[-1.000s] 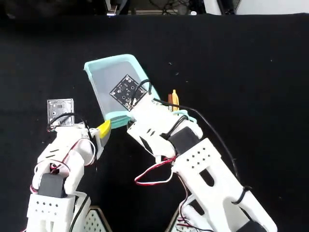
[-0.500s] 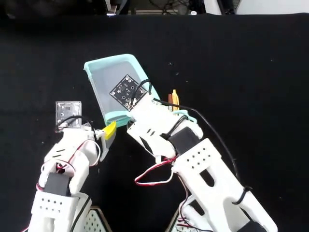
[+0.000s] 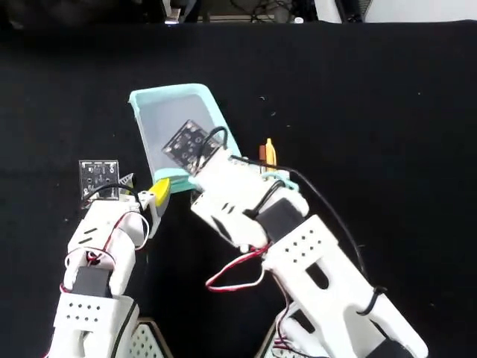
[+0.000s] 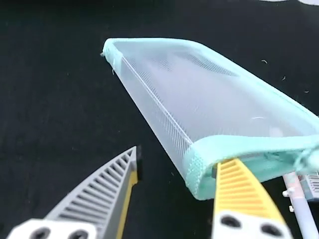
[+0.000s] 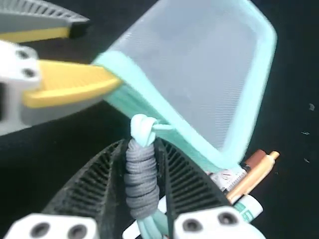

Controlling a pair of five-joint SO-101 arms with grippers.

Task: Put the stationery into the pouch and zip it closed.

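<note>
Now | one pouch (image 3: 164, 119); stationery beside it | left jaws apart; right jaws clamp zip cord (image 5: 142, 169)

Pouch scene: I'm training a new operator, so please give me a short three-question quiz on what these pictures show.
1. True or false: the right gripper is shut on the grey cord beside the pouch.
2. Which gripper is open? A) the left gripper B) the right gripper
3. In one word, what lies beside the pouch's end nearest the right gripper?

Key: 1 true; 2 A; 3 stationery.
</note>
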